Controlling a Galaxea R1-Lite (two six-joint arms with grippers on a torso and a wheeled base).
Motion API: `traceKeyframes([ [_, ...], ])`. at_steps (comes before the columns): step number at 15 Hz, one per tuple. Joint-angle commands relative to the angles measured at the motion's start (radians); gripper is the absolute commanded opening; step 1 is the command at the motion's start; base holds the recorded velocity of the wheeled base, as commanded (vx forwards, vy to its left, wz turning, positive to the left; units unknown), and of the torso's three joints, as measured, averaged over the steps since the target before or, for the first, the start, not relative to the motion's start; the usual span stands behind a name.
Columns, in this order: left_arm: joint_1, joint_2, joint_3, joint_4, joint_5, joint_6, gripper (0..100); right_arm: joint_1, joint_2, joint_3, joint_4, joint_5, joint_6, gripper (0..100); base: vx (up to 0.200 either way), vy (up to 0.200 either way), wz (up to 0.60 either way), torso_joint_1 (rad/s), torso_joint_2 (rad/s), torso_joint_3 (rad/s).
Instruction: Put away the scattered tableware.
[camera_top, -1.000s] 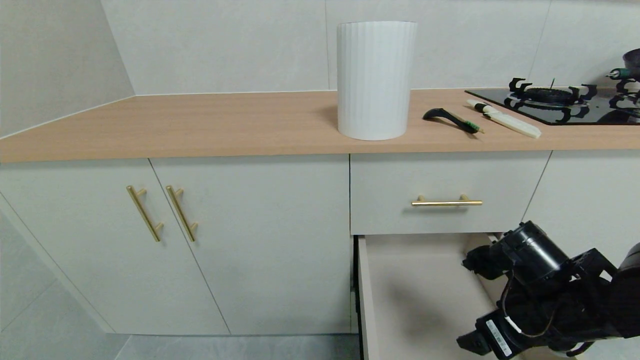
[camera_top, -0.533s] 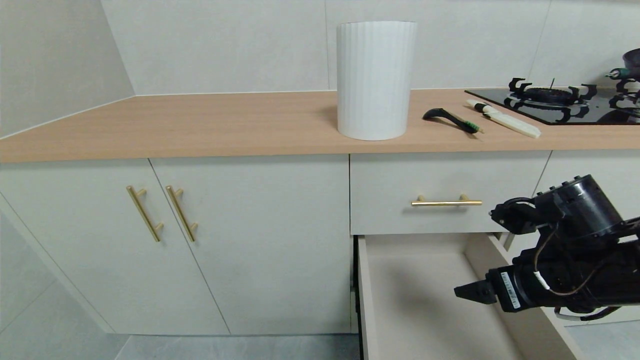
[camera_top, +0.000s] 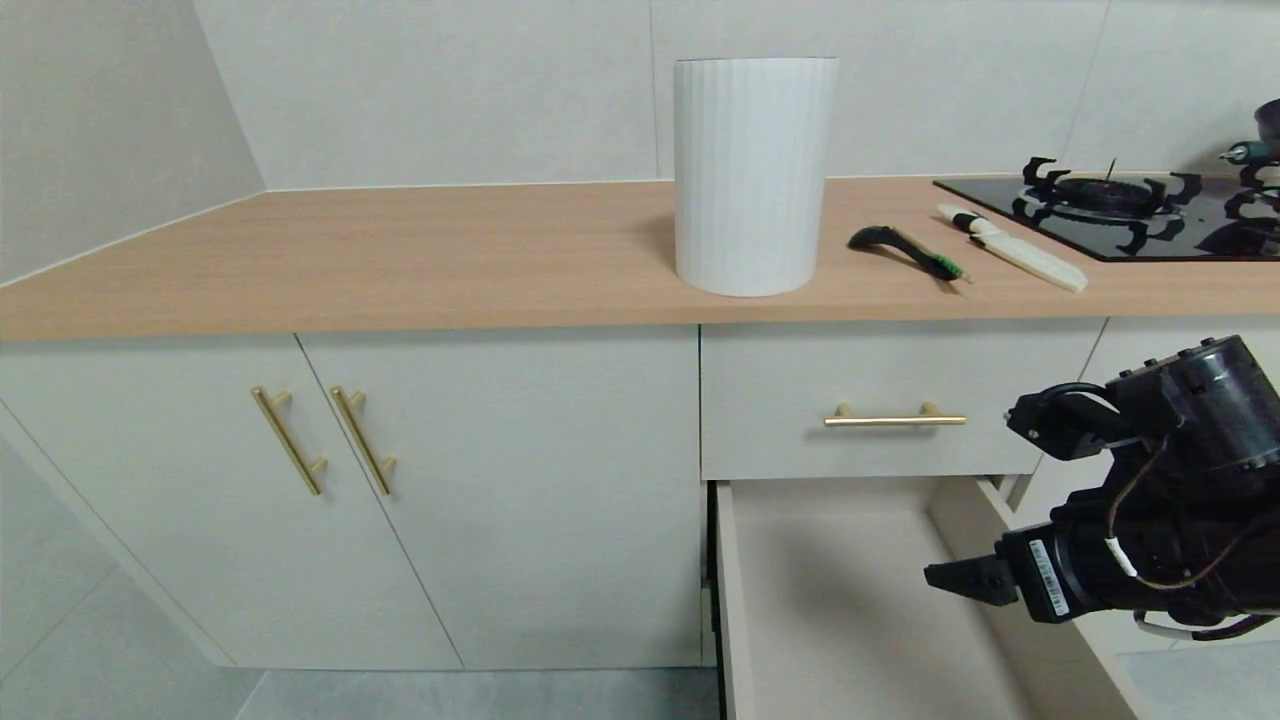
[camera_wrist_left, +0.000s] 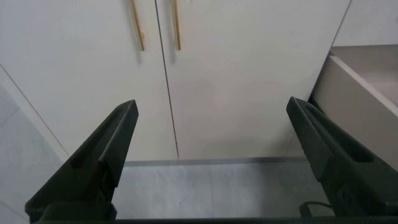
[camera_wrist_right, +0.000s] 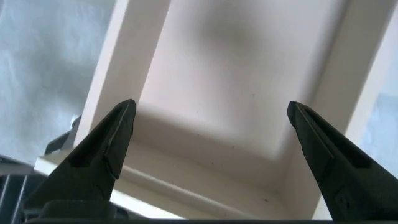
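Note:
A black spoon with a green handle (camera_top: 905, 250) and a white knife (camera_top: 1012, 248) lie on the wooden counter (camera_top: 400, 255), to the right of a tall white ribbed container (camera_top: 752, 175). Below them the lower drawer (camera_top: 830, 600) stands pulled out with nothing in it. My right gripper (camera_top: 955, 580) hangs over the drawer's right side, pointing left, open and holding nothing (camera_wrist_right: 211, 162); its wrist view looks down into the drawer (camera_wrist_right: 236, 93). My left gripper (camera_wrist_left: 211, 162) is open too, low in front of the cabinet doors (camera_wrist_left: 205, 81).
A black gas hob (camera_top: 1110, 205) takes up the counter's far right. The upper drawer (camera_top: 895, 420) is closed, with a gold handle. Two cabinet doors with gold handles (camera_top: 320, 440) are shut at the left. Grey floor (camera_wrist_left: 205, 186) lies below.
My right arm has risen from low over the drawer's front right corner to higher above its right side, gripper still open. The head view has shifted slightly.

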Motion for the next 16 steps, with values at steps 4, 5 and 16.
traceKeyframes([
  [4, 0.0, 0.001, 0.0, -0.001, 0.0, -0.001, 100, 0.001, -0.005, 0.003, 0.0, 0.0, 0.0, 100, 0.0, 0.0, 0.0, 0.127, -0.52, -0.311],
  [5, 0.0, 0.001, 0.0, -0.001, 0.0, 0.001, 100, 0.001, -0.005, 0.005, 0.0, 0.0, 0.0, 100, 0.0, 0.0, 0.0, 0.163, -0.48, -0.305],
  [16, 0.0, 0.001, 0.0, -0.001, 0.0, -0.001, 100, -0.095, 0.173, -0.422, -0.069, -0.138, -0.083, 100, 0.0, 0.0, 0.0, 0.086, -0.23, -0.144],
])
